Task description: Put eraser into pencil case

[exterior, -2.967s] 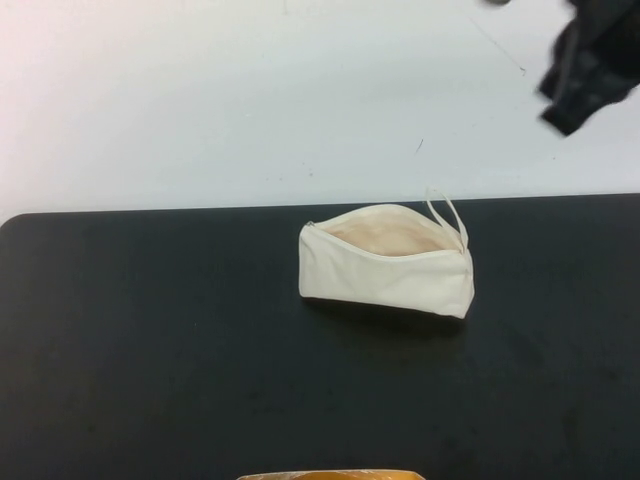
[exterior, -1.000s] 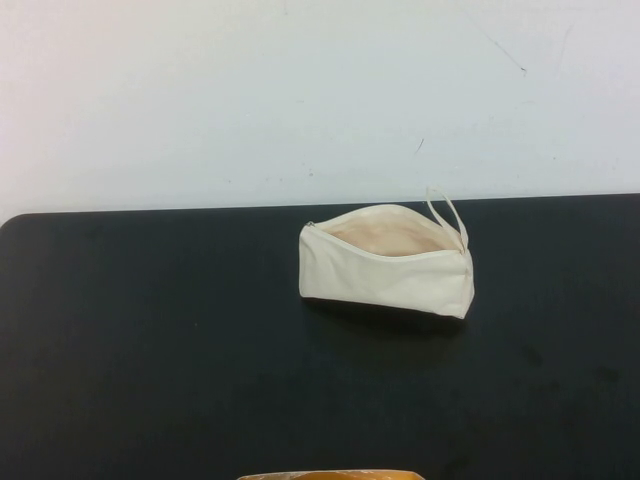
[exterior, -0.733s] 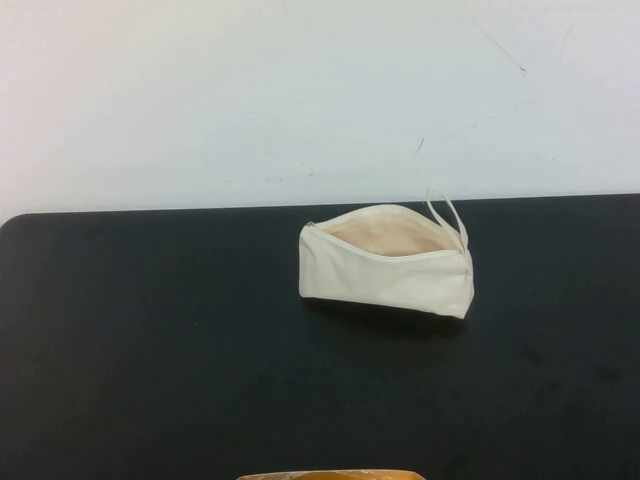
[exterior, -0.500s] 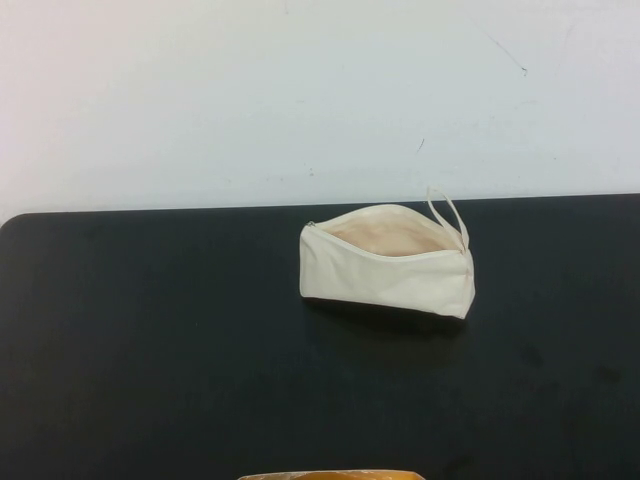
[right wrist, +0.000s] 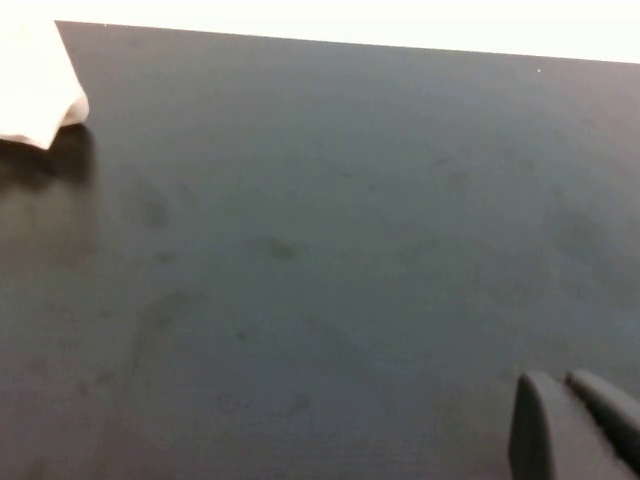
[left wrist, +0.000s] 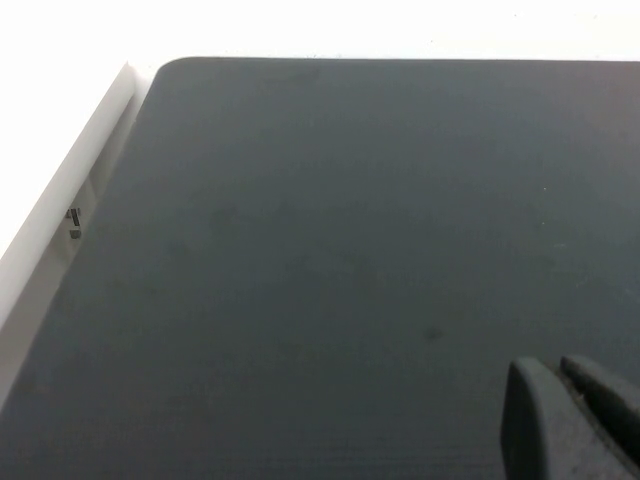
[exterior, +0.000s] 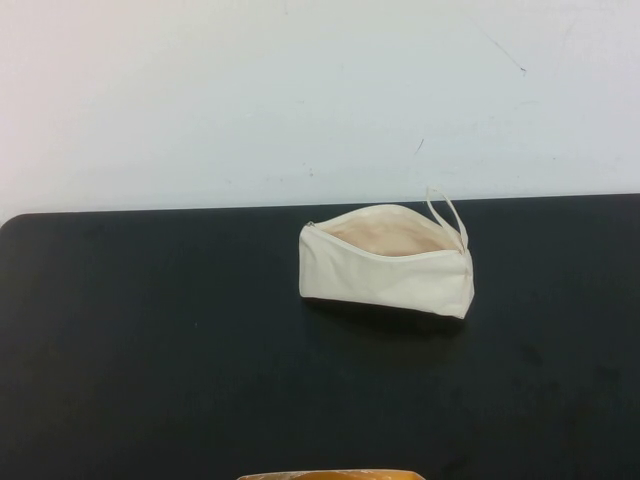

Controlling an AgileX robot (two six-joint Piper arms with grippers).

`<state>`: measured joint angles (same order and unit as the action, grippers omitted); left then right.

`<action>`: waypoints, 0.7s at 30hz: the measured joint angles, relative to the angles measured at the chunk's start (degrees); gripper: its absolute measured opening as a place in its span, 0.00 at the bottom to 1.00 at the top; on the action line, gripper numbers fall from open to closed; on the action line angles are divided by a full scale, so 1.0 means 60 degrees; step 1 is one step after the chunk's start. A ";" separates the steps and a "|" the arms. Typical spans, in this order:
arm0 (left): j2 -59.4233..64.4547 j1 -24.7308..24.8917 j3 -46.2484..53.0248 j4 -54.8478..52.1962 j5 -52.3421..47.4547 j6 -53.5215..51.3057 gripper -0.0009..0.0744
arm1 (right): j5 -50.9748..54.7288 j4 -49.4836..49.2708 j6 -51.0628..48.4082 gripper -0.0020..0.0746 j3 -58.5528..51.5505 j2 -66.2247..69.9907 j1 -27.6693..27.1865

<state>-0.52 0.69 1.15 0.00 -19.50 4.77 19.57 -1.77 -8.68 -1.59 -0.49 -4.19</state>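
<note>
The cream-white pencil case [exterior: 385, 262] lies on the black table [exterior: 150, 330], its zip open, showing peach lining, its loop strap [exterior: 446, 213] at its right end. One corner of it also shows in the right wrist view [right wrist: 35, 90]. The eraser is not in view. My left gripper [left wrist: 555, 375] is shut and empty above bare table. My right gripper [right wrist: 560, 385] is shut and empty above bare table, well away from the case. Neither arm shows in the high view.
The white wall lies beyond the black table's far edge. An orange-yellow object [exterior: 330, 475] peeks in at the bottom edge of the high view. The table's rounded corner shows in the left wrist view.
A dark arm at the top right of the high view three seconds ago has left the view. The pencil case has not moved.
</note>
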 joint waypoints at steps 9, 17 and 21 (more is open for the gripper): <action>0.0000 0.0000 0.0000 0.0000 0.0000 0.0000 0.01 | 0.0022 0.0515 0.0660 0.03 0.0000 0.0000 0.0000; 0.0000 0.0000 0.0000 0.0000 0.0000 0.0000 0.01 | 0.0022 0.0594 0.0681 0.03 0.0017 0.0000 0.0000; 0.0000 0.0000 0.0000 0.0000 0.0000 0.0000 0.01 | 0.0026 0.0598 0.0681 0.03 0.0017 0.0000 0.0000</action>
<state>-0.52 0.69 1.15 0.00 -19.50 4.77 19.73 1.82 -4.59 -1.49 -0.49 -4.19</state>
